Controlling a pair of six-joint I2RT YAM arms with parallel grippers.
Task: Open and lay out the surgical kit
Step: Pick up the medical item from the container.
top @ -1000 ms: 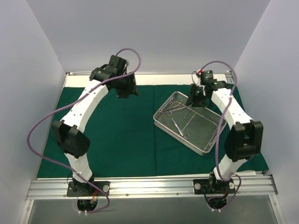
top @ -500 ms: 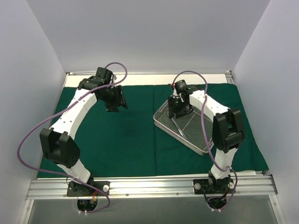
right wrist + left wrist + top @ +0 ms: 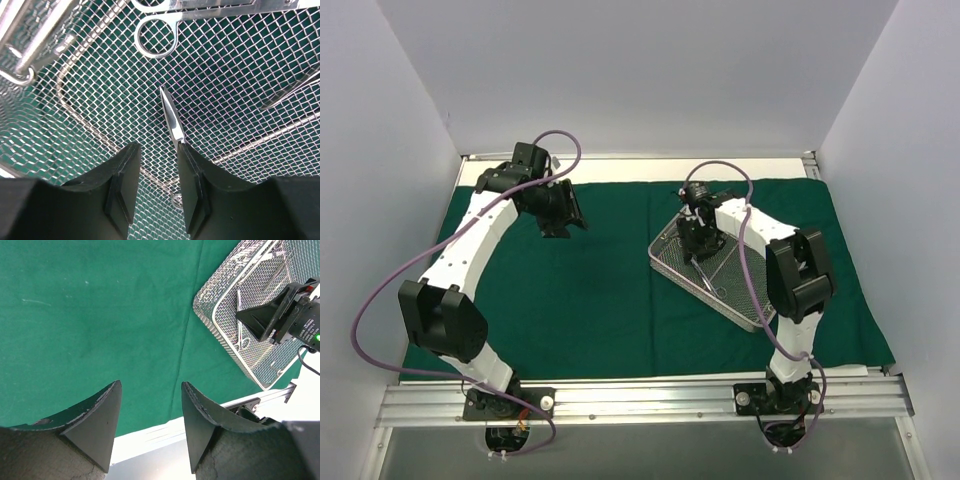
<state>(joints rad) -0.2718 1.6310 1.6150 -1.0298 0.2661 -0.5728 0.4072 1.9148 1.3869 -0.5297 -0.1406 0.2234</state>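
To the left, the left gripper [image 3: 151, 385] hangs above the spread dark green drape [image 3: 600, 290], jaws wide apart and holding nothing. Right of the middle, the wire-mesh tray [image 3: 705, 297] sits askew on the drape. The right gripper [image 3: 156, 150] is low inside it, jaws partly apart. A slim pointed steel instrument [image 3: 170, 117] lies just beside one finger, and a ring-handled instrument [image 3: 172, 22] lies beyond.

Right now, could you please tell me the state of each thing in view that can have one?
Green drape: unfolded, spread flat.
Wire-mesh tray: uncovered, resting on the drape.
Instruments: lying loose in the tray.
Left gripper: fingers open, empty, above bare drape.
Right gripper: fingers open, down in the tray, pointed instrument between them.
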